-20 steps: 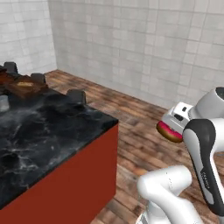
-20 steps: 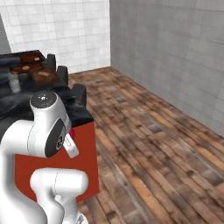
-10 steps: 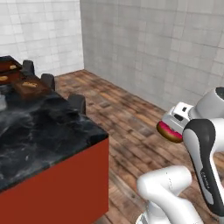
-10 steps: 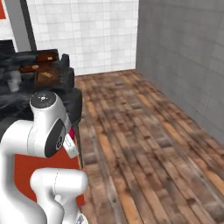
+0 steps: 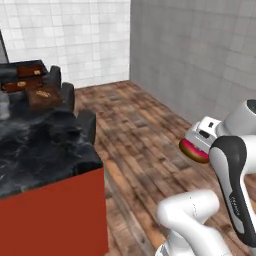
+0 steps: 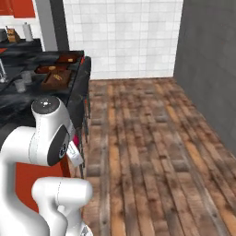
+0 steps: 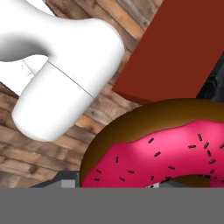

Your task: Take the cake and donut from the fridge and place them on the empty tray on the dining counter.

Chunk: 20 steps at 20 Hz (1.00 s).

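My gripper (image 5: 198,143) is shut on the donut (image 5: 194,150), a ring with pink icing and dark sprinkles that looms large in the hand view (image 7: 162,151). The arm holds it low, out over the wooden floor, to the right of the dining counter (image 5: 42,151) with its black marble top and red base. Three red-brown trays lie at the counter's far end; the nearest tray (image 5: 43,96) (image 6: 56,79) bears a tan pastry. Which one is empty I cannot tell. The cake and the fridge are out of view.
Dark stools (image 5: 86,123) line the counter's right side. A glass (image 6: 20,85) stands on the counter near the trays. Wooden floor (image 6: 152,138) runs on to a white tiled wall and a grey wall.
The whole picture has swung: the base has turned, so the counter has slid left and more of the white wall has come into view. The arm keeps its pose with the donut held.
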Motion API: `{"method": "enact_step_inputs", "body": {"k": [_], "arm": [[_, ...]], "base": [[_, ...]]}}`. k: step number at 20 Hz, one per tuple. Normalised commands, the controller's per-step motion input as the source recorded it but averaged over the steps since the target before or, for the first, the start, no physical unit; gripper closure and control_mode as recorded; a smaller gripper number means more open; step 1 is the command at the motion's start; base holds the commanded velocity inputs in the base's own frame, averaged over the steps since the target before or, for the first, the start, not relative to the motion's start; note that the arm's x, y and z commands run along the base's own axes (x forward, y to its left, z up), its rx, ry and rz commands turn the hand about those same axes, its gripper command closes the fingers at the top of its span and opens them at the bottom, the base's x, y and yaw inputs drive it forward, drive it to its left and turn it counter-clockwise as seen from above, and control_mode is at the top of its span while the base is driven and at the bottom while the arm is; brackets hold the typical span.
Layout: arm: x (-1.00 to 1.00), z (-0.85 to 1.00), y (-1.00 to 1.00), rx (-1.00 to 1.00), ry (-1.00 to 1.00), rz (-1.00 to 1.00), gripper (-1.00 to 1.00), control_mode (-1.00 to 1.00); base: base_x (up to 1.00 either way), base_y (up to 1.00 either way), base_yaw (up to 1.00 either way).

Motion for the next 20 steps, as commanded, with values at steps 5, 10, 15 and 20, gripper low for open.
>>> {"method": "enact_step_inputs", "body": {"k": [5,10,15,20], "arm": [[0.00,0.00,0.00,0.00,0.00,0.00,1.00,1.00],[0.00,0.00,0.00,0.00,0.00,0.00,1.00,1.00],[0.00,0.00,0.00,0.00,0.00,0.00,1.00,1.00],[0.00,0.00,0.00,0.00,0.00,0.00,1.00,1.00]], "base": [[0.45,-0.71,0.41],[0.51,-0.68,0.40],[0.53,-0.66,0.39],[0.53,-0.66,0.40]]}}
